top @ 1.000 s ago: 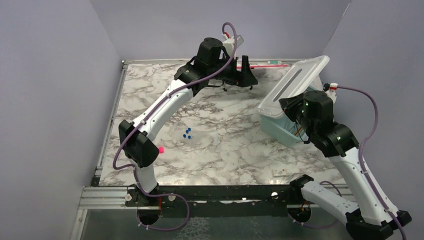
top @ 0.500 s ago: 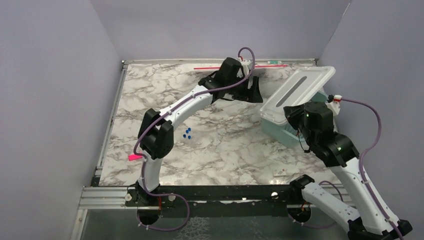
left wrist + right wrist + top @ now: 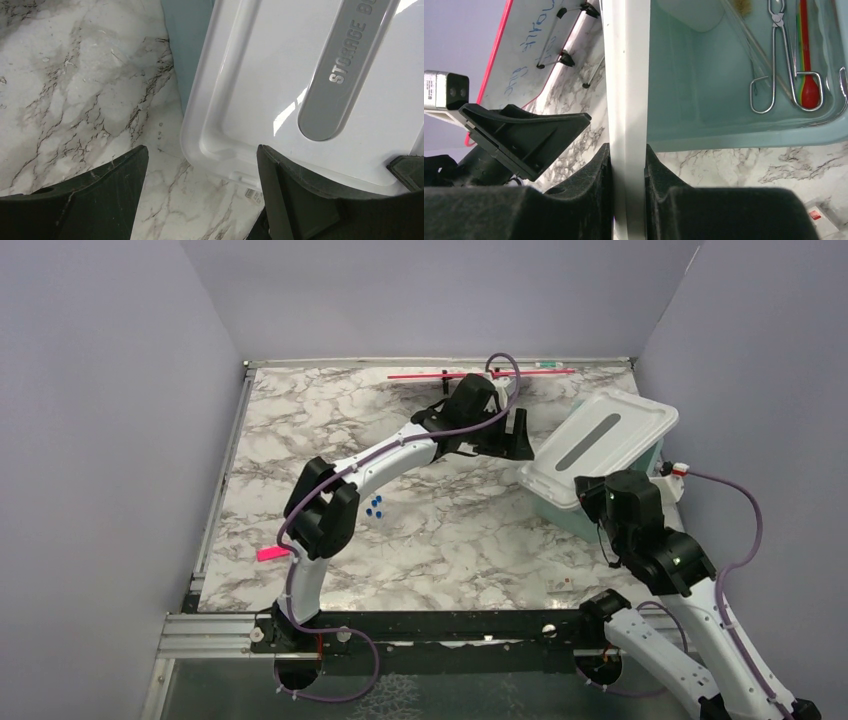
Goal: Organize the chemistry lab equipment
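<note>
Tubes (image 3: 375,507) lie mid-table, left of bin (image 3: 684,100); likely light, slick, breakable, best pinched across the body; right gripper (image 3: 628,155) clamps lid (image 3: 260,75) edge; left gripper (image 3: 200,150) wide, empty, just left of lid.

Forceps (image 3: 778,19) in bin (image 3: 684,90) under lid (image 3: 600,435)

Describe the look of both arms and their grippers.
The left arm and right arm have white links, black joint housings and a looping purple cable each. The left gripper and right gripper have broad matte black fingers.
</note>
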Motion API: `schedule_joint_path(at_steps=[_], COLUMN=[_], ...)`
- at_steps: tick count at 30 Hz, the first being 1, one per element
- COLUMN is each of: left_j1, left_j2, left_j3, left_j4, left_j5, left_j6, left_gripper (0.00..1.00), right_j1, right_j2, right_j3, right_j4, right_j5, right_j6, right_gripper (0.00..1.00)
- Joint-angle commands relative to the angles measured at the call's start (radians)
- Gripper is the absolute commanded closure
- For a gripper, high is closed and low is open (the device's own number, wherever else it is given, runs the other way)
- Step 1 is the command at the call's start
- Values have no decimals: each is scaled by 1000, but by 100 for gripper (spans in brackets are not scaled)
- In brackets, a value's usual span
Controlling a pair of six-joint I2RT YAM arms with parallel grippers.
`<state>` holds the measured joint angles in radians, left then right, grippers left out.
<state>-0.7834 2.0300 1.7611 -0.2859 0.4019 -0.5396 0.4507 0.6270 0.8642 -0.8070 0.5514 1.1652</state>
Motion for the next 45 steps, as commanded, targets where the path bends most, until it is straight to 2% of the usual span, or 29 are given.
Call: schedule_joint_path(at_steps=[1, 6, 10, 15, 19, 23, 32, 36, 40, 45], left_j1=[-10, -17, -19, -24, -35, -39, -40, -40, -48, -95], left_j2=[27, 41, 50, 66, 75, 57, -35, -74, -82, -74], left_j3=[-18, -21, -24, -25, -22, -51, -81, -95, -102, -99], left_j4=[50, 49, 48, 72, 85, 81, 101, 111, 116, 152], left_j5=[-29, -41, -46, 17, 40, -15, -89, -87, -59, -39], left_j6=[-26, -26, -22, -35, -36, -25, 15, 26, 4, -32], left_gripper=[18, 20, 27, 35, 35, 34, 30, 29, 28, 28], right_j1=[-2, -3, -3, -3, -3, -3, -3, -2, -2, -3], right_j2=[-22, -27, -21, -21, -34, -43, 57, 109, 147, 163], right_j3=[-45, -83, -95, -109, -113, -96, 92, 188, 283, 419], right_j4=[-130, -166, -213, -222, -217, -76, 95, 162, 113, -24], right_j5=[112, 104, 114, 113, 117, 72, 75, 104, 203, 361], right_j6=[30, 89, 145, 159, 153, -2, -244, -297, -278, -262], right_gripper=[79, 77, 74, 74, 79, 87, 92, 95, 99, 99])
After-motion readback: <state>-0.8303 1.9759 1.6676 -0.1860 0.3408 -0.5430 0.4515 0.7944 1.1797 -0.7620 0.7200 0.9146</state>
